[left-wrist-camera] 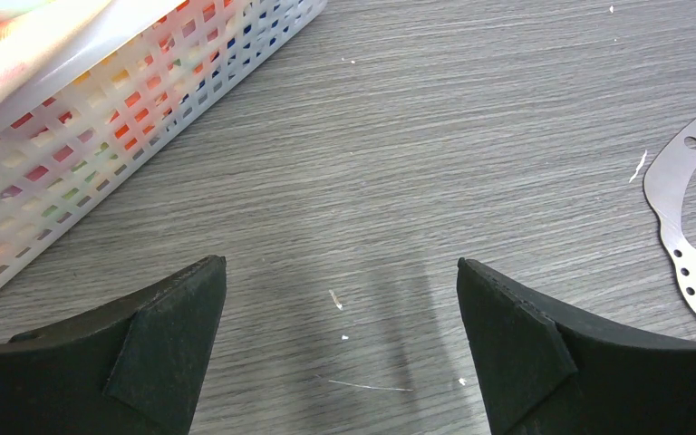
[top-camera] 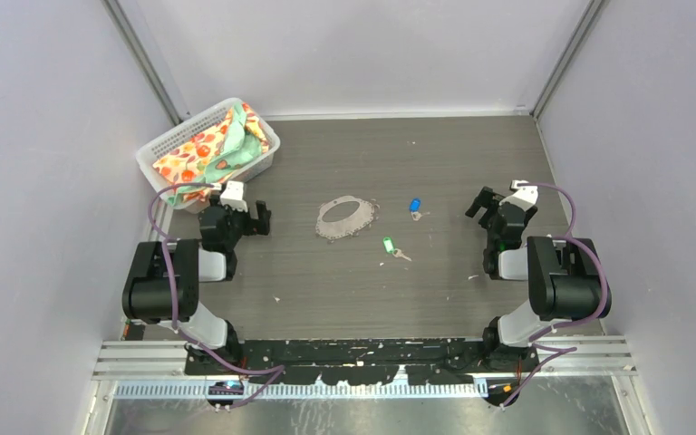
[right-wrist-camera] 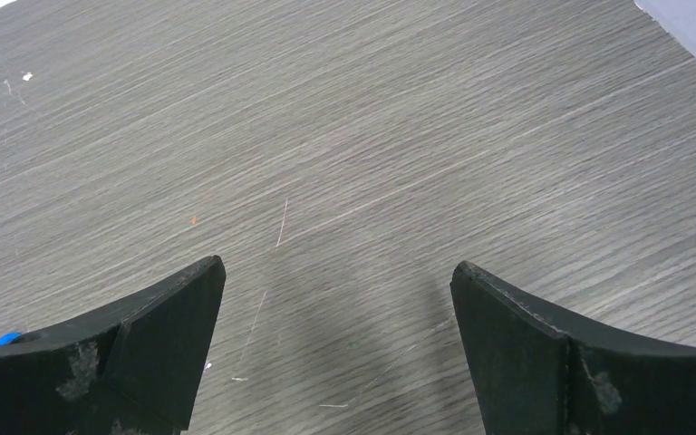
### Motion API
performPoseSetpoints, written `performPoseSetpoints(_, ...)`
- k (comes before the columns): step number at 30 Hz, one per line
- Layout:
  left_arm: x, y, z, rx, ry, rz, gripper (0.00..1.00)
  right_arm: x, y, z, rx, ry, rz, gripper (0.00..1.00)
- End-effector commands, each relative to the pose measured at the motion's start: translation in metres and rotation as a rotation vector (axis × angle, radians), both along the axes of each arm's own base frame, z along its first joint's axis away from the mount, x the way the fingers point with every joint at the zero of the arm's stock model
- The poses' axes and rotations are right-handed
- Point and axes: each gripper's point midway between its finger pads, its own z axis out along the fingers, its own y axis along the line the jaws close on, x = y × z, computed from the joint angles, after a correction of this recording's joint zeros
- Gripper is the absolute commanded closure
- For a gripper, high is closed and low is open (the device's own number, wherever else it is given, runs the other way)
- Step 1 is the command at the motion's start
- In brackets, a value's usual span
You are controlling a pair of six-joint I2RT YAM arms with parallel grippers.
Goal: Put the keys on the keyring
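The grey keyring (top-camera: pixel 345 219) lies flat near the table's middle; its edge with small holes shows at the right of the left wrist view (left-wrist-camera: pixel 684 195). A blue-tagged key (top-camera: pixel 415 207) lies just right of the keyring, and a green-tagged key (top-camera: pixel 390 246) lies nearer the arms. A sliver of the blue tag peeks past the left finger in the right wrist view (right-wrist-camera: pixel 4 340). My left gripper (top-camera: pixel 259 218) hovers left of the keyring, open and empty (left-wrist-camera: pixel 342 299). My right gripper (top-camera: pixel 480 205) stands right of the keys, open and empty (right-wrist-camera: pixel 337 299).
A white mesh basket (top-camera: pixel 165 147) with patterned cloths stands at the back left, close behind my left gripper; its wall fills the upper left of the left wrist view (left-wrist-camera: pixel 100 118). Grey walls enclose the table on three sides.
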Motion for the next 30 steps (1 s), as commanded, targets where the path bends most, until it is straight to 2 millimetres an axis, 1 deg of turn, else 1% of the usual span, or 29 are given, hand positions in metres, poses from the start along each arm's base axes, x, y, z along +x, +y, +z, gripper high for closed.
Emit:
performPoseSetpoints(1,0.005,0.000,0.013,-0.001,-0.048,0.004,0.00,0.003,-0.002,0.009,-0.016,-0.034,-0.010,0.00)
performPoseSetpoints(10,0.005,0.000,0.013,-0.001,-0.048,0.004,0.00,0.003,-0.002,0.009,-0.017,-0.031,-0.009,0.00)
performPoseSetpoints(11,0.004,0.000,0.014,-0.002,-0.050,0.005,0.00,0.003,-0.003,0.009,-0.017,-0.033,-0.013,0.00)
performPoseSetpoints(12,0.006,0.001,0.017,-0.004,-0.057,0.008,0.00,0.001,-0.008,0.011,-0.017,-0.040,-0.051,0.00)
performPoseSetpoints(14,0.008,0.000,0.025,-0.006,-0.043,-0.002,0.00,-0.005,-0.016,0.021,-0.025,-0.046,-0.119,0.00)
performPoseSetpoints(16,0.009,-0.005,0.037,-0.012,0.013,-0.031,0.00,-0.012,-0.025,0.039,-0.026,-0.048,-0.193,0.00)
performPoseSetpoints(17,0.008,-0.008,0.042,0.009,0.051,-0.067,0.00,-0.013,-0.025,0.048,-0.024,-0.050,-0.190,0.00)
performPoseSetpoints(18,0.007,-0.014,0.047,0.021,0.088,-0.113,0.00,-0.013,-0.019,0.060,-0.021,-0.070,-0.158,0.00)
performPoseSetpoints(19,0.000,-0.019,0.044,0.021,0.158,-0.159,0.00,-0.012,-0.016,0.070,-0.004,-0.089,-0.147,0.00)
performPoseSetpoints(20,0.002,-0.023,0.053,0.025,0.163,-0.190,0.00,-0.010,-0.018,0.085,0.092,-0.153,-0.199,0.00)
performPoseSetpoints(21,-0.002,-0.027,0.055,0.026,0.206,-0.228,0.00,-0.011,-0.022,0.094,0.201,-0.200,-0.280,0.00)
performPoseSetpoints(22,-0.012,-0.031,0.050,0.023,0.281,-0.264,0.00,-0.013,-0.022,0.095,0.284,-0.206,-0.324,0.00)
performPoseSetpoints(23,-0.017,-0.035,0.053,0.021,0.315,-0.297,0.00,-0.010,-0.016,0.099,0.344,-0.207,-0.315,0.00)
performPoseSetpoints(25,-0.028,-0.040,0.058,0.015,0.384,-0.352,0.00,0.000,0.008,0.104,0.413,-0.171,-0.196,0.00)
performPoseSetpoints(28,-0.042,-0.051,0.067,0.008,0.448,-0.440,0.00,0.017,0.061,0.102,0.487,-0.107,0.091,0.00)
performPoseSetpoints(30,-0.048,-0.058,0.070,0.020,0.488,-0.478,0.00,0.023,0.099,0.100,0.494,-0.068,0.270,0.00)
